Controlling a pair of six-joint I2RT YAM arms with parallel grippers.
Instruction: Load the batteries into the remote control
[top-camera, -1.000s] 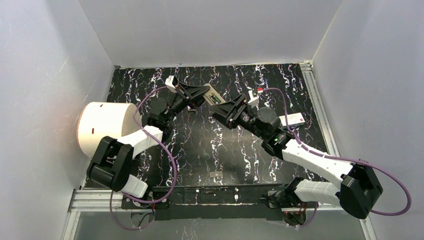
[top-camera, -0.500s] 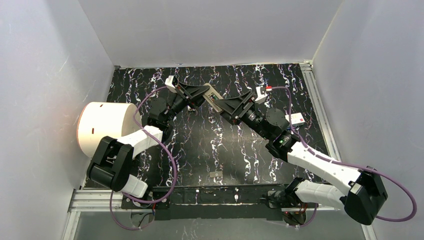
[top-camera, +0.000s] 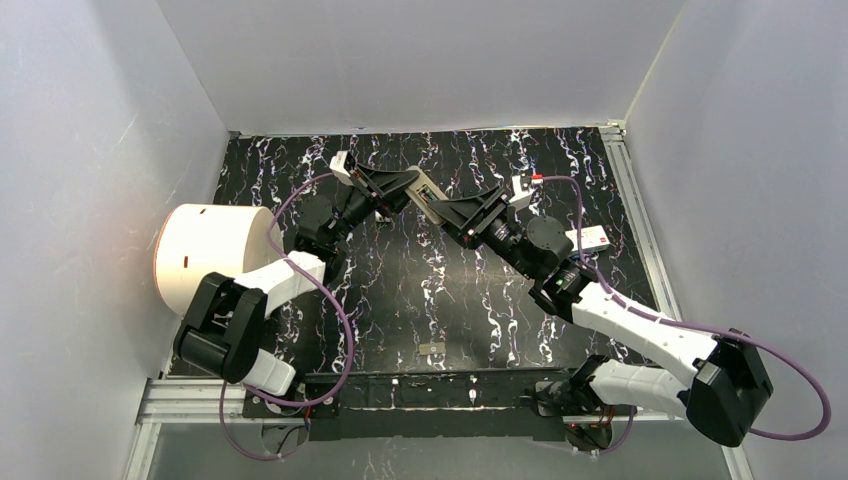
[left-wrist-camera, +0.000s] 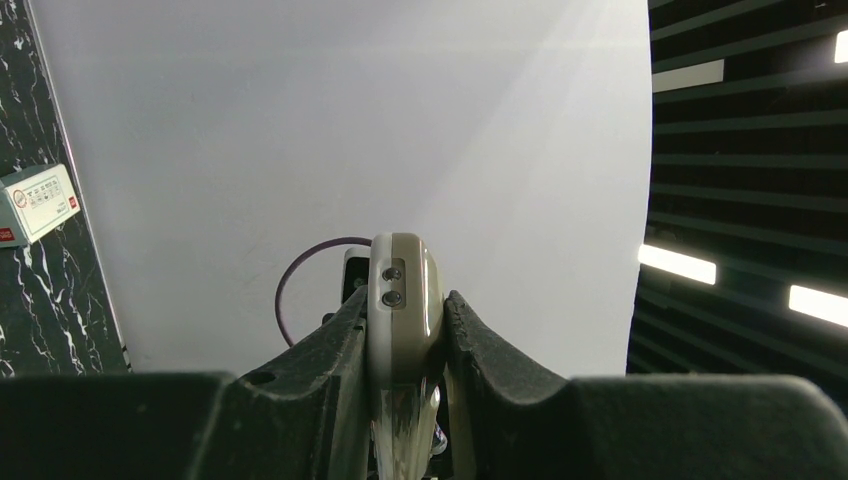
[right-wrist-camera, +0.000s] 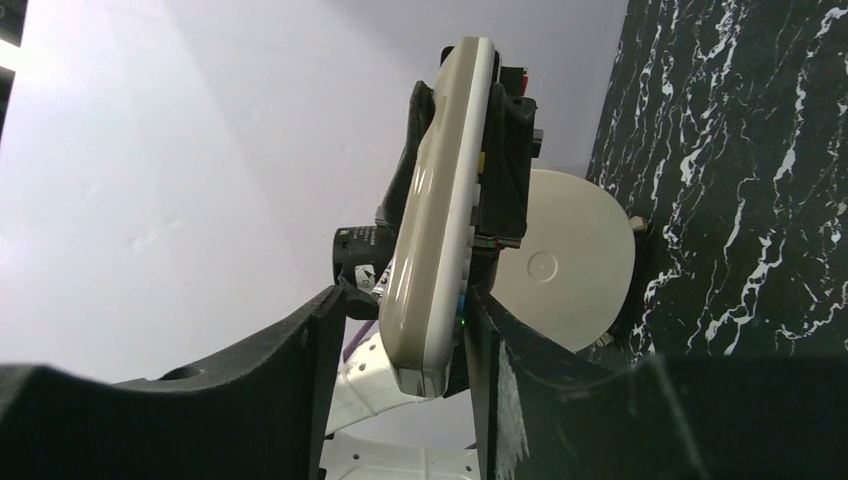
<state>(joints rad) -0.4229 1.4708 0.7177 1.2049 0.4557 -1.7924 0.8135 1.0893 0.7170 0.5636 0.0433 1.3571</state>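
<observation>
The beige remote control (top-camera: 428, 190) is held up off the black marbled table, with my left gripper (top-camera: 408, 190) shut on one end. In the left wrist view the remote (left-wrist-camera: 403, 290) is pinched edge-on between both pads of the left gripper (left-wrist-camera: 403, 312). My right gripper (top-camera: 447, 206) reaches in from the right, its jaws straddling the remote's other end. In the right wrist view the remote (right-wrist-camera: 440, 230) lies against the right finger (right-wrist-camera: 490, 330), and a gap separates it from the left finger of the right gripper (right-wrist-camera: 403, 296). I cannot make out the batteries.
A white cylindrical container (top-camera: 205, 255) stands at the table's left edge, its round face (right-wrist-camera: 565, 255) showing behind the remote. A small white box with red print (top-camera: 590, 238) lies at the right. A small grey piece (top-camera: 432, 348) lies near the front rail.
The right arm swung up and slightly right, bringing its jaws around the remote's free end, and the jaws have narrowed. The left arm and the remote stayed still.
</observation>
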